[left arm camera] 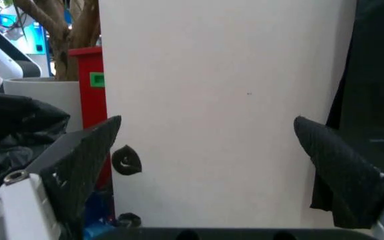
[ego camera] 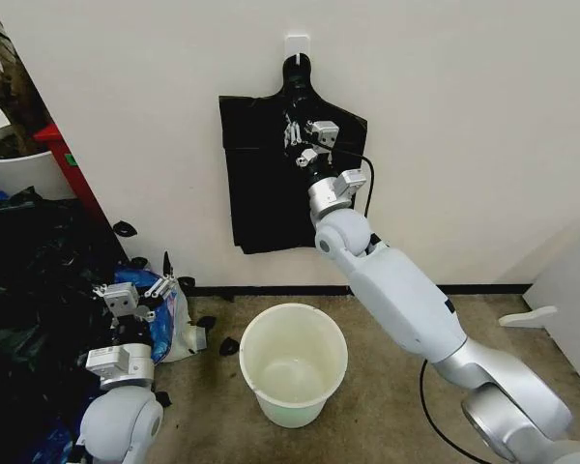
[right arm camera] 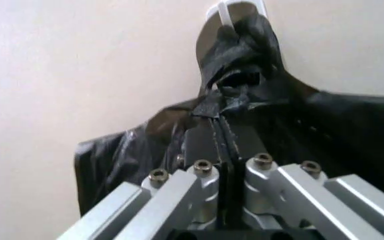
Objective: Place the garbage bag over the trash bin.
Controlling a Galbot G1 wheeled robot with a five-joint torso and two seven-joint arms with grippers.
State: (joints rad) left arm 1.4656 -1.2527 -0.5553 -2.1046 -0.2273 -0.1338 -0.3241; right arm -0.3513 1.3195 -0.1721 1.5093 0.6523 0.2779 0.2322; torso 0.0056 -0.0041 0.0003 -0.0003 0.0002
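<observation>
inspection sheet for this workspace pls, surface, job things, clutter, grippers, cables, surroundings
surface: brown floor along a white wall.
job's things: black garbage bag hangs flat from a wall hook; white trash bin stands upright and unlined on the floor below it.
clutter: heap of loose black bags and a blue bag at the robot's left; black scraps on the floor.
grippers: right gripper is raised to the wall, shut on the garbage bag below the hook; left gripper is low at the robot's left, open, holding nothing.
cables: black cable loops off the right wrist.
surroundings: white planter with a red box beside it.
</observation>
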